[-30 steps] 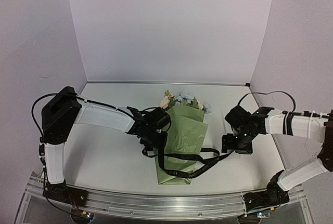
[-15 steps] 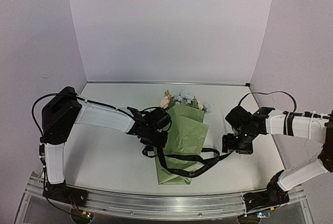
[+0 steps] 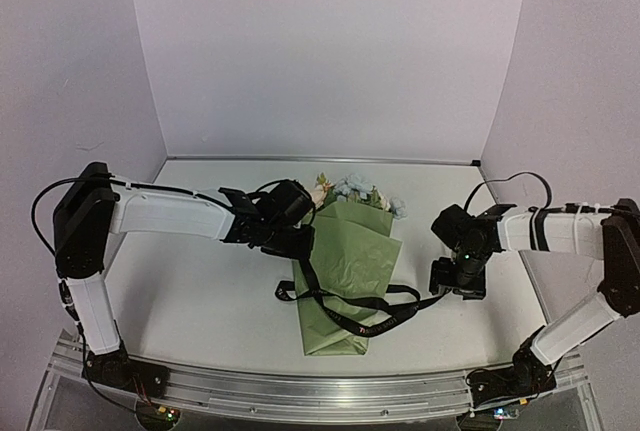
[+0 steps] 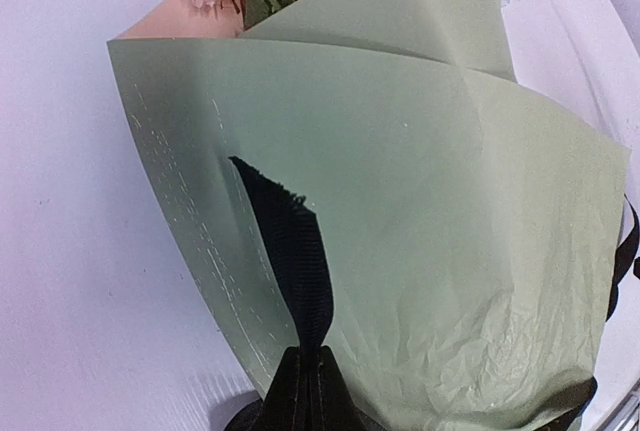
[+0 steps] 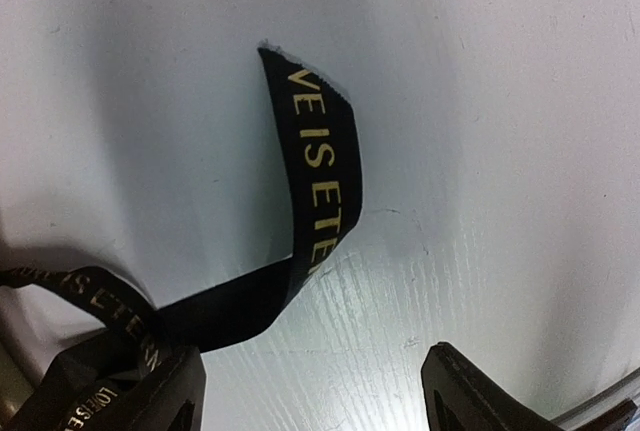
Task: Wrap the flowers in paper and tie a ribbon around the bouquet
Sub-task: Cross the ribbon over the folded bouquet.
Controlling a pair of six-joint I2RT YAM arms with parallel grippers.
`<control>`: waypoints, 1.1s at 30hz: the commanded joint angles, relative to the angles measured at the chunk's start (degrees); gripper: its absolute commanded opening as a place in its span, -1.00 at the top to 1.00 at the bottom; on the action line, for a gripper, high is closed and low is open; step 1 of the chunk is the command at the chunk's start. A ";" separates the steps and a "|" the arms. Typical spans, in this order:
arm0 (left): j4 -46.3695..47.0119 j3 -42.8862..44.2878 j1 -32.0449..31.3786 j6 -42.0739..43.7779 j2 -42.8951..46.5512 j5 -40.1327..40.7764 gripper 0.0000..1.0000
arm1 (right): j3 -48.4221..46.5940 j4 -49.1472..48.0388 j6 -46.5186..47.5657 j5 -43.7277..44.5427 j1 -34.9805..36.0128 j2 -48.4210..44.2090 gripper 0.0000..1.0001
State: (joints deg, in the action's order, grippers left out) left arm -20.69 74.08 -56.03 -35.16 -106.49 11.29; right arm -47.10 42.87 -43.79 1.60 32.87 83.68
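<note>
The bouquet (image 3: 348,276) lies on the table, a sage green paper (image 4: 430,191) cone with the flowers (image 3: 350,191) showing at its far end. The black ribbon (image 3: 372,304) loops across the cone's lower half. My left gripper (image 3: 302,247) sits at the cone's left edge, shut on one ribbon end (image 4: 290,241), which sticks up from its fingertips (image 4: 335,376) over the paper. My right gripper (image 3: 456,283) hovers low to the right of the cone, open. The other ribbon end (image 5: 320,176), with gold lettering, curls on the table ahead of its fingers (image 5: 480,396).
The table's white top (image 3: 200,291) is walled by pale panels at the back and both sides. A metal rail (image 3: 320,386) runs along the near edge. The right arm's black cable (image 3: 510,183) arches above its forearm.
My left gripper has shut on the ribbon end and pulled back and away from the near edge, drawing that strand straighter. The right gripper has hardly moved.
</note>
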 commanded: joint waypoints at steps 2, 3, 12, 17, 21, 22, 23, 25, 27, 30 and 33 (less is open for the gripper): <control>1.77 -0.36 0.67 2.78 2.69 0.28 1.00 | -3.69 -2.02 -2.86 0.85 -0.50 5.00 -0.46; 1.76 -0.33 0.68 2.92 2.74 0.20 1.00 | -4.16 -2.37 -3.06 1.28 -0.53 6.19 -0.44; 3.33 -0.26 1.02 4.50 4.92 -2.25 1.00 | -5.35 -4.46 -3.10 5.14 -0.99 11.93 -0.01; 7.75 -0.52 0.98 8.83 6.55 -10.71 1.00 | -5.31 -4.41 -2.61 5.28 -1.69 12.43 0.62; 10.11 2.37 -0.11 13.26 5.97 -21.44 1.00 | -6.77 -2.07 -1.00 5.78 -1.98 10.72 1.00; 10.41 3.82 -0.63 14.33 5.56 -23.52 1.00 | -7.41 -1.21 -0.28 5.87 -1.96 10.29 1.00; 10.86 5.18 -1.00 15.04 5.12 -25.40 1.00 | -8.03 -0.56 0.34 5.95 -1.95 9.97 1.00; 12.60 7.32 -1.33 15.84 4.70 -28.82 1.00 | -9.24 0.84 1.54 6.33 -2.00 9.64 1.00; 14.75 8.66 -1.27 16.30 4.82 -31.39 1.00 | -10.21 2.17 2.44 6.77 -2.09 9.57 1.00; 16.62 10.46 -0.70 16.10 5.21 -31.52 1.00 | -11.37 3.62 3.04 6.74 -2.52 9.47 1.00; 17.22 11.21 1.56 14.29 5.53 -30.13 1.00 | -12.21 4.56 3.72 6.70 -2.86 9.32 1.00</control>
State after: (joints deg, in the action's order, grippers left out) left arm -7.85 82.29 -57.30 -20.80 -102.59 -17.35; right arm -56.83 43.76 -41.85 6.37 30.72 95.16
